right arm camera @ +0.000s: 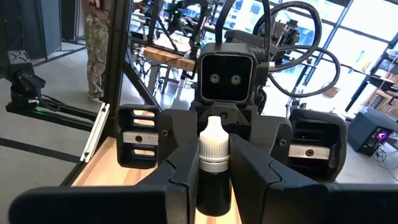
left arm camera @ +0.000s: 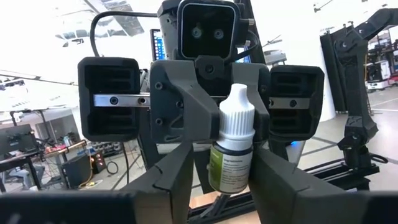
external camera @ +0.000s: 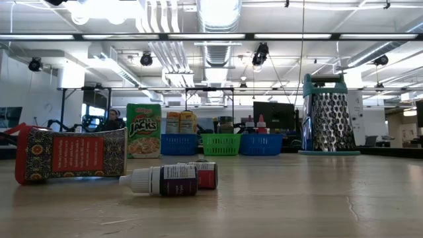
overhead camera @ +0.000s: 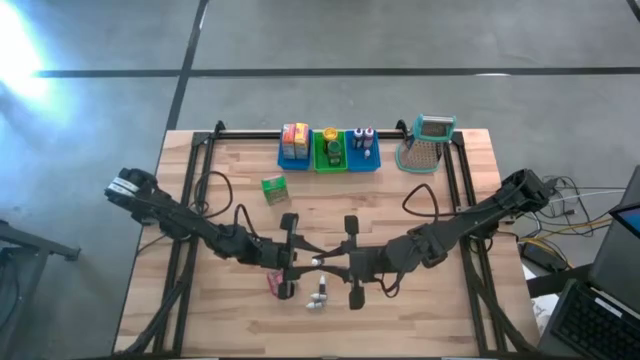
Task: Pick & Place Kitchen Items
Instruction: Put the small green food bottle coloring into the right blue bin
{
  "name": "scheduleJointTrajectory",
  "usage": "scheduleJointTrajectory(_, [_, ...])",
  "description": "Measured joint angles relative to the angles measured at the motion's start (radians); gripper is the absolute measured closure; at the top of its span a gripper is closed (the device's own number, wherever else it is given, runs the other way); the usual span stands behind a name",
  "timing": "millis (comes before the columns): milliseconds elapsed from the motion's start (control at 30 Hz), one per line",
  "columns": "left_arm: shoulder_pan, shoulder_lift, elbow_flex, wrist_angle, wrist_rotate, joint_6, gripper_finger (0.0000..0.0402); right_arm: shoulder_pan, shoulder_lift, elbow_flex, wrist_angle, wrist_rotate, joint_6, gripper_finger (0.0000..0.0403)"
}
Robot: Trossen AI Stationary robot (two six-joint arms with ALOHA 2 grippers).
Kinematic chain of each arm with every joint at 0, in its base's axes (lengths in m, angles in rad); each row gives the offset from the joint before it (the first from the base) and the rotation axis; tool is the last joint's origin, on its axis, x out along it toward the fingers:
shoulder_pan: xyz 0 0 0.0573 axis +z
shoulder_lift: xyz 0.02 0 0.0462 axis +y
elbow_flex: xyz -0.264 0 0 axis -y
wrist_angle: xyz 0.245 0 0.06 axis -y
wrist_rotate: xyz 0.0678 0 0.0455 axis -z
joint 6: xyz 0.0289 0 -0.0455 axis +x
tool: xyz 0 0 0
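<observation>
One white-capped bottle between right fingers, clamped on it, and left fingers, hold unclear; base visible.

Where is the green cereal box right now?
In the high view the green cereal box stands alone on the table's left-centre, just in front of the blue bin at the left end of the bin row, behind the two arms.

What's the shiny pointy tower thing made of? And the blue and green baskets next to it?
The grater looks like metal: silvery, shiny walls dotted with small holes. Its teal top handle and base look like plastic, smooth and evenly colored. The blue bins and the green bin look like plastic too, with bright solid color and slotted walls, though the finish is hard to judge from here.
</observation>
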Motion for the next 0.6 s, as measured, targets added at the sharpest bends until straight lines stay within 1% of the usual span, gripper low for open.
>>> scheduleJointTrajectory(167, [0.000, 0.000, -0.001, -0.001, 0.000, -0.011, 0.0263, 0.000, 0.000, 0.000, 0.000, 0.000, 0.002, 0.0339])
scheduleJointTrajectory(233, [0.000, 0.000, -0.001, -0.002, 0.000, -0.016, 0.0264, 0.000, 0.000, 0.000, -0.002, -0.001, 0.018, 0.0334])
scheduleJointTrajectory(467, [0.001, 0.002, -0.002, -0.033, 0.002, -0.032, 0.0265, 0.000, -0.003, 0.000, -0.004, -0.011, 0.071, 0.0275])
scheduleJointTrajectory(600, [0.001, 0.001, -0.002, -0.045, 0.001, -0.044, 0.0265, 0.000, -0.010, 0.000, -0.012, -0.011, 0.070, 0.0237])
